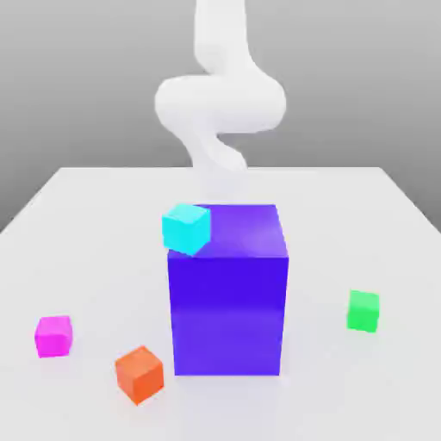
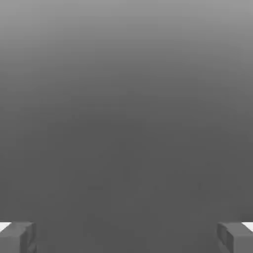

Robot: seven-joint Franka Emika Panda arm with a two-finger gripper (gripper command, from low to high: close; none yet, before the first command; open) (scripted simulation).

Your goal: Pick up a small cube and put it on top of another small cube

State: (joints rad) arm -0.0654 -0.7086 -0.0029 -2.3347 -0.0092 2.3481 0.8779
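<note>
Gripper (image 2: pixel 126 238) spread wide and empty, white glossy tabletop (image 1: pixel 362 224), plain grey backdrop (image 1: pixel 77 69)

fwiw the arm (image 1: pixel 220 102) I'm running remotely is all glossy white, rounded smooth tube segments, no markings afaict; hand cam shows me blocky dark grey fingertips (image 2: pixel 20 237) w/ stepped edges

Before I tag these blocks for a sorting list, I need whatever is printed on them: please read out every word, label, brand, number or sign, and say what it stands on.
None: no text can be read on the cubes, the table or the arm.
</note>
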